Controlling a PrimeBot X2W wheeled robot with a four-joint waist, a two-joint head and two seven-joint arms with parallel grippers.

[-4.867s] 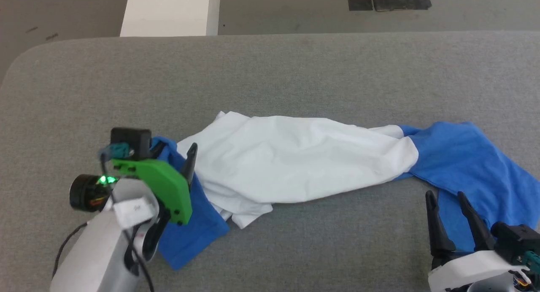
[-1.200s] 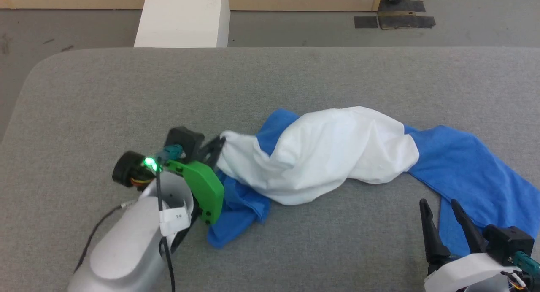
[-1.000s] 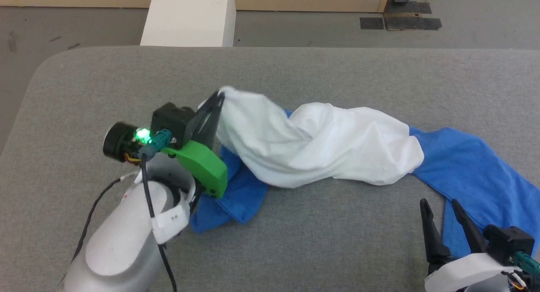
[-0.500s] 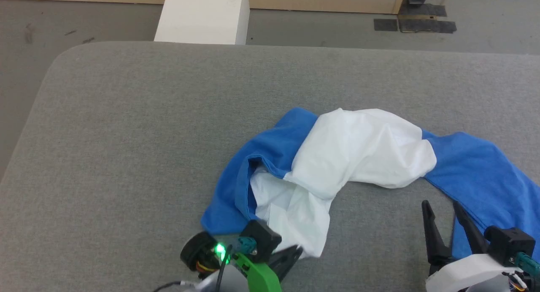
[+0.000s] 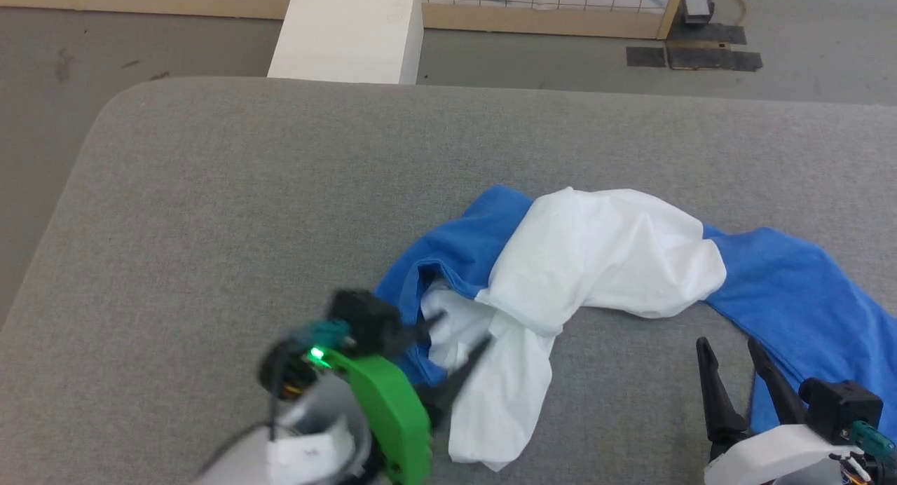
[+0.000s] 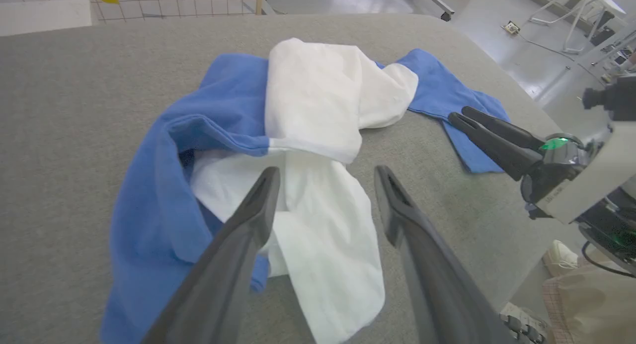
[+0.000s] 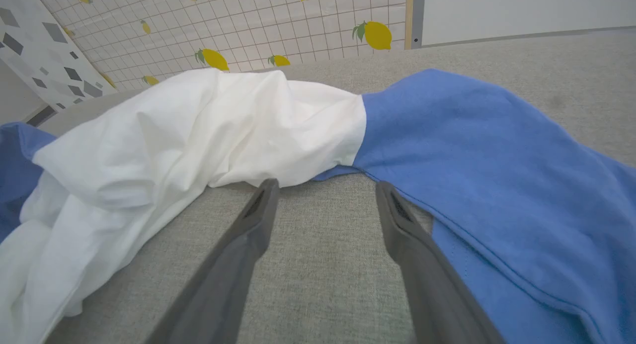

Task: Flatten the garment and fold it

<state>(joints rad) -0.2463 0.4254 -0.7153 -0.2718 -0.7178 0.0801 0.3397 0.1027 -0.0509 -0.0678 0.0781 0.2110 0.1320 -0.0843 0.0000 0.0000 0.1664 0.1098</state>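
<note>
The left gripper [image 5: 464, 329] angles in from 7 o'clock, jaws spread wide and empty over the white hem of the crumpled white-and-royal-blue cotton T-shirt [image 5: 610, 261]; the right gripper [image 5: 727, 345] stands at 5 o'clock, jaws apart, holding nothing; the shirt sprawls from centre toward 3 o'clock on the grey fabric-topped table [image 5: 245, 190]; bare surface runs to its rounded 10 o'clock corner

In the head view's lower left, the left gripper [image 5: 464, 329] and its green wrist shell [image 5: 392, 408] are smeared by blur, and the pale forearm [image 5: 308, 448] is cut off by the bottom edge. The garment [image 5: 603, 261] runs off the right edge; the right gripper [image 5: 727, 343] hides part of its blue cloth at lower right.
</note>
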